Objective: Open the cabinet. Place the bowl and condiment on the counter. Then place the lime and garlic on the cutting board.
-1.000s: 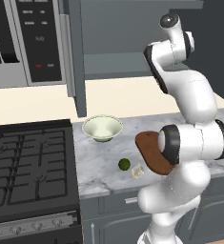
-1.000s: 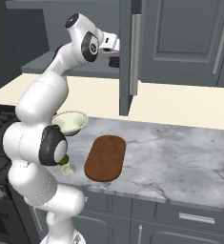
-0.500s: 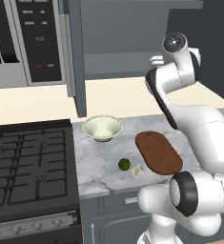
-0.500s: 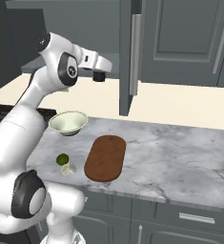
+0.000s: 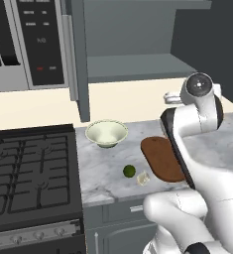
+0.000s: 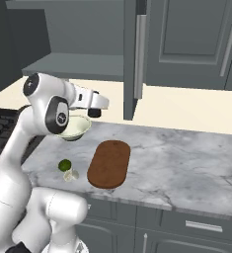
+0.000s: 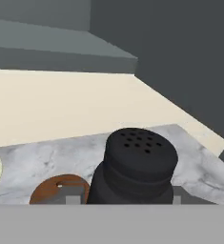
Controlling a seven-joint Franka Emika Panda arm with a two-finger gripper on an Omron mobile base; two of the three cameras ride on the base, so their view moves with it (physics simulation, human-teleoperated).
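Shaker [image 7: 137,167] close-up — bowl [image 5: 106,133], lime [image 5: 129,171] elsewhere

No lettering, number or brand is showing clearly enough to read anywhere. The microwave's control panel [image 5: 41,39] is carrying small pale marks and a red spot that are possibly button labels, but they are blurring into smudges at this size. The condiment [image 7: 135,167], sitting close to the lens in the hand view, is showing only a plain dark cap with shaker holes and no label. The stove's front [image 5: 33,238] is showing knobs with no legible markings.
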